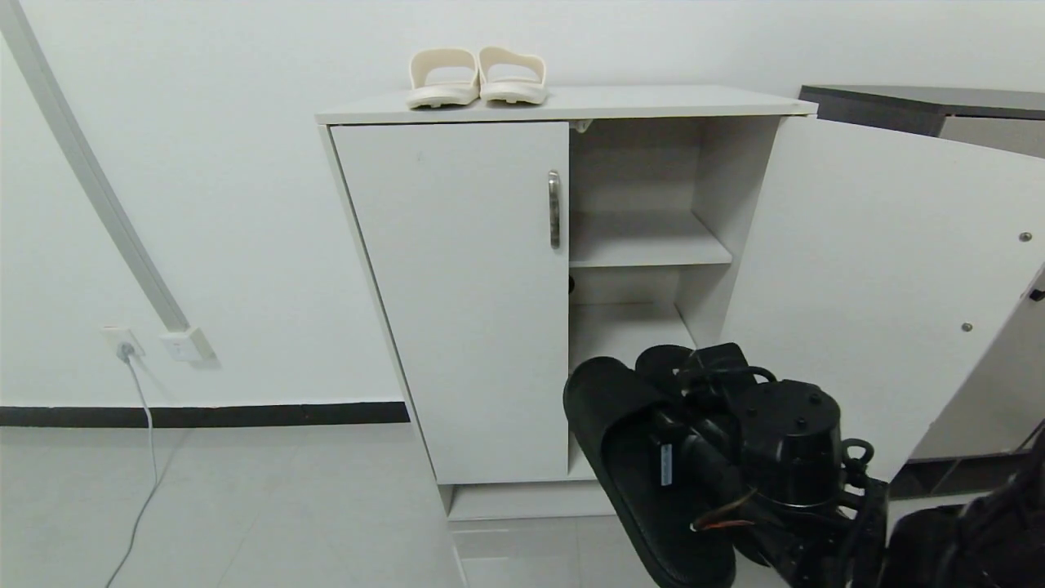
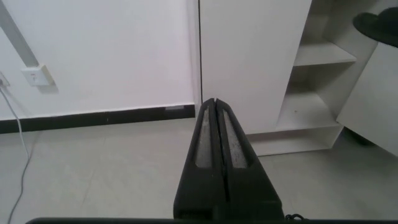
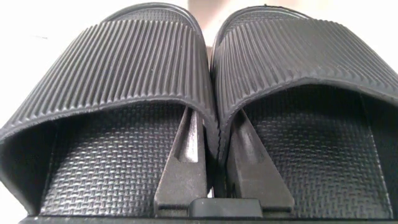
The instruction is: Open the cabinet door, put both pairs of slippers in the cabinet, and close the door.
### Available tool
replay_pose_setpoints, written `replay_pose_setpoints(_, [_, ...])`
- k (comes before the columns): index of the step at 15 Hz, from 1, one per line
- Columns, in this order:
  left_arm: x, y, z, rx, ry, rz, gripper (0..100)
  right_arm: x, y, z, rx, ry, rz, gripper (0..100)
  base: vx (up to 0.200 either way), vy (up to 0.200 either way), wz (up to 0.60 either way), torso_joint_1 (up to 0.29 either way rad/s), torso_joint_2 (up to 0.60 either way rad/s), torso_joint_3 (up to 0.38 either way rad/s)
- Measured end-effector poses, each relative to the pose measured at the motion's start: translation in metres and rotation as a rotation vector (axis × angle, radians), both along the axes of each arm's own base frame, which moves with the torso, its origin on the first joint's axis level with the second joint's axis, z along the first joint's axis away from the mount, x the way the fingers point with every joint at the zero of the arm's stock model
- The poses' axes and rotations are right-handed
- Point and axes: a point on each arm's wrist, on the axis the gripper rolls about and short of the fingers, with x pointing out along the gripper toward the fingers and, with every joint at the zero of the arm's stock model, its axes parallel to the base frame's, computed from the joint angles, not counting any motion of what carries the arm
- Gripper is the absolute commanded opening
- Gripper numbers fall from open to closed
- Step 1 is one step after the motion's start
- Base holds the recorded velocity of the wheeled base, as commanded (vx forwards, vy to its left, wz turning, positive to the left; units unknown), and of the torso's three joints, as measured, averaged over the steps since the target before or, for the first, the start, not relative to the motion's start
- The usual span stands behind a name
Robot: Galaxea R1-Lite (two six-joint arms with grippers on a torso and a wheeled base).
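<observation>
Slippers [image 3: 143, 74], black with ribbed straps, hang side by side before the cabinet's [image 1: 457, 310] open lower shelf. The right hand [image 3: 216, 124] pinches their inner strap edges together. Left hand [image 2: 215, 109], pressed together, hovers over the floor [image 2: 93, 180]. Cream slippers [image 1: 478, 77] sit atop the cabinet.

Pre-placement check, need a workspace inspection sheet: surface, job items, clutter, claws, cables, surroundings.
Surface: glossy grey tiled floor.
Job's things: white cabinet, left door shut, right door swung open; cream slippers side by side on its top; black slippers held before the lower shelves.
Clutter: nothing seen.
Claws: left claw shut, empty, above the floor; right claw shut on the black slippers' adjoining straps, one finger inside each.
Cables: grey cable hanging from a wall socket to the floor.
Surroundings: white wall, black skirting, slanted grey conduit, dark furniture behind the open door.
</observation>
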Motion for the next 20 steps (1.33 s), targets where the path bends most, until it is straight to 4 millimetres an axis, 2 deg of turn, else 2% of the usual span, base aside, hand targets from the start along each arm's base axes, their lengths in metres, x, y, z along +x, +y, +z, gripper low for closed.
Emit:
replay_pose_setpoints(4, [0.0, 0.0, 0.0, 0.0, 0.0, 0.0, 0, 0.029, 0.031, -0.009, 0.014, -0.05, -0.196, 0, 0.0, 0.0, 0.0, 0.0, 0.0, 0.0])
replay_pose_setpoints(7, [0.0, 0.0, 0.0, 0.0, 0.0, 0.001, 0, 0.042, 0.039, -0.015, 0.029, -0.059, -0.24, 0, 0.0, -0.067, 0.0, 0.001, 0.0, -0.001])
replay_pose_setpoints(14, [0.0, 0.0, 0.0, -0.001, 0.001, 0.002, 0, 0.047, 0.039, -0.024, 0.012, -0.046, -0.252, 0, 0.0, -0.2, 0.0, 0.004, 0.0, 0.003])
replay_pose_setpoints(20, [0.0, 0.0, 0.0, -0.002, 0.0, 0.001, 0, 0.048, 0.046, -0.036, 0.02, -0.038, -0.234, 0, 0.0, 0.0, 0.0, 0.0, 0.0, 0.0])
